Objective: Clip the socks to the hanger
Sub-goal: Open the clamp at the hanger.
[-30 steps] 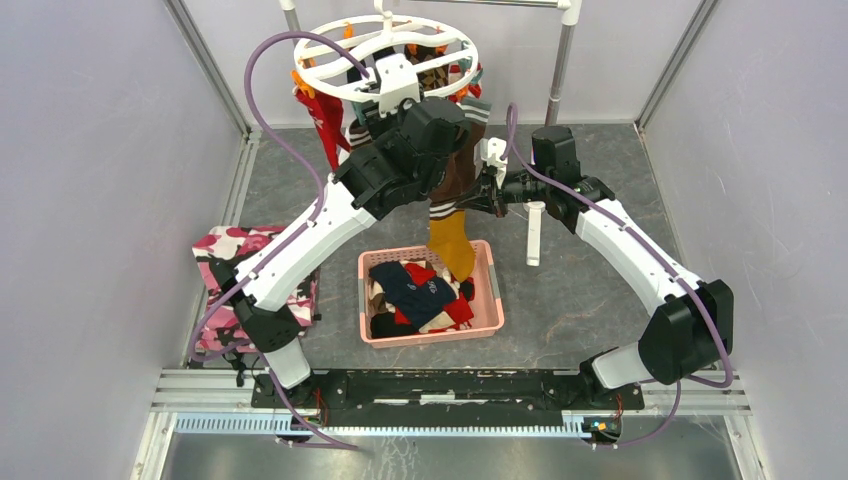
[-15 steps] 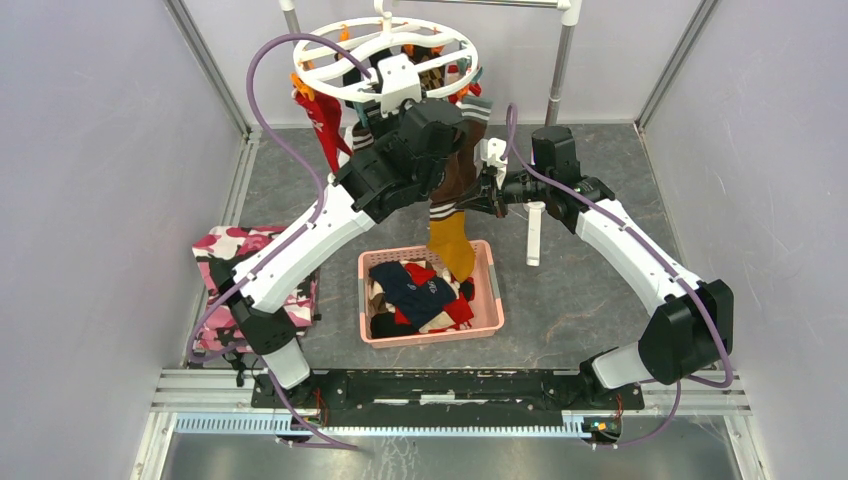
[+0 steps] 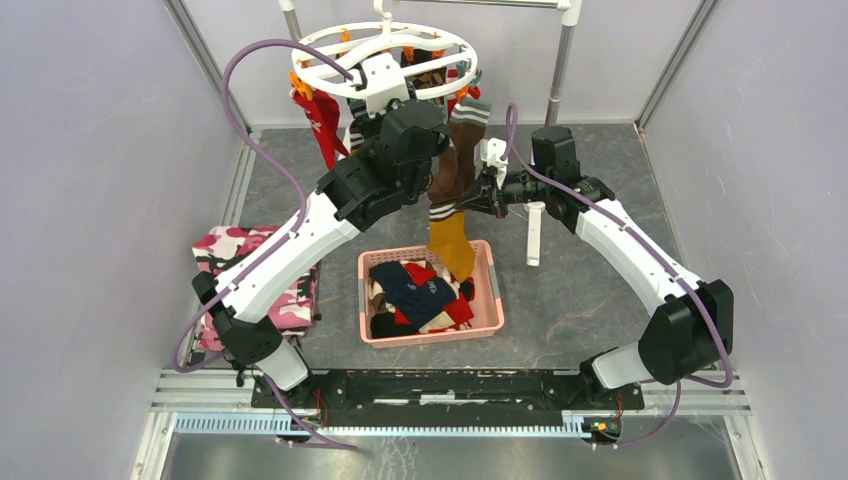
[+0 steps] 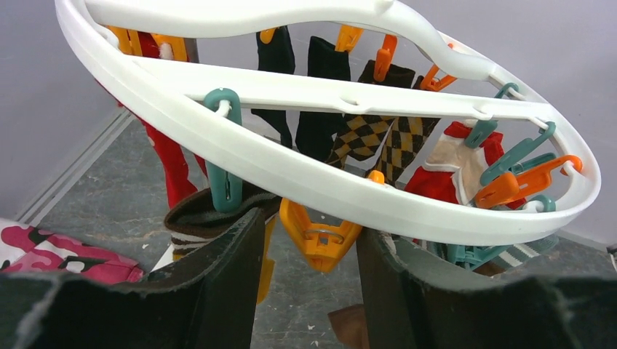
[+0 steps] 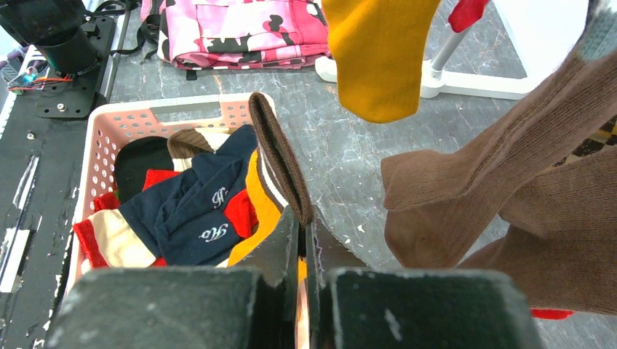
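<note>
**Two robot arms at a sock hanger, one sock pinched and ready**

Seen from above, two white arms [image 3: 290, 240] reach across a grey table [image 3: 600, 180] toward a round white hanger [image 4: 291, 171] hung at the far side. Several socks [image 4: 378, 138] dangle from its clips: red, black, argyle and brown. Nearer the arms sits a pink basket [image 3: 428, 337] with more socks heaped inside. A camouflage cloth [image 5: 240, 33] lies to the left.

The left gripper [image 4: 307, 251] is raised just under the hanger's rim. Its jaws stand apart on either side of an orange clip [image 4: 317, 231]; whether they touch it cannot be told. The right gripper [image 5: 302, 225], beside the hanging socks and above the basket, is clenched on the brown ribbed cuff of a sock [image 5: 280, 145].

The sock looks light, soft and limp, so it will likely droop and fold wherever it is unsupported. The cuff is probably the best hold, being thicker and giving the clip an edge to bite. The hanger hangs free and may swing if pushed.
</note>
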Available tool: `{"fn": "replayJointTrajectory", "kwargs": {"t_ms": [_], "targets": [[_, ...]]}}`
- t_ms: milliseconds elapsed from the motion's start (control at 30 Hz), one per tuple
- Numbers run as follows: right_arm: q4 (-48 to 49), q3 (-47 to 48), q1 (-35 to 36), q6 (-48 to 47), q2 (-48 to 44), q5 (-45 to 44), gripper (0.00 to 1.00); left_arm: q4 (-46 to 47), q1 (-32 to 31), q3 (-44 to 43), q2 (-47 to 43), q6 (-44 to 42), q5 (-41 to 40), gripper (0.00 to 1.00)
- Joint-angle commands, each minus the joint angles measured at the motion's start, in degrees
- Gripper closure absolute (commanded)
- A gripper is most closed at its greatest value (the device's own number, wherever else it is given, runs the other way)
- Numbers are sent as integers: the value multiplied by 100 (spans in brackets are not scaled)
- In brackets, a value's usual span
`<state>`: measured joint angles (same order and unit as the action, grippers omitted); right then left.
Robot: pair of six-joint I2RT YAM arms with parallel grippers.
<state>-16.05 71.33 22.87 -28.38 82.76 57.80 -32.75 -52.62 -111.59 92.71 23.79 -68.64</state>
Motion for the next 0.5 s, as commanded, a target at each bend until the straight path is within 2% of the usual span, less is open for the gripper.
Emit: {"fn": "replayJointTrajectory", "kwargs": {"t_ms": [0,300,467], "targets": [[35,-22,23,-53,-149,100,100,460,-28,49,-182,-371,-95,45],[6,-22,31,-80,-147,91,100,698,-29,108,-183,-615,-112,46],[-5,-23,21,-97,-148,91,100,734,-29,124,-195,-636,-65,58]]}}
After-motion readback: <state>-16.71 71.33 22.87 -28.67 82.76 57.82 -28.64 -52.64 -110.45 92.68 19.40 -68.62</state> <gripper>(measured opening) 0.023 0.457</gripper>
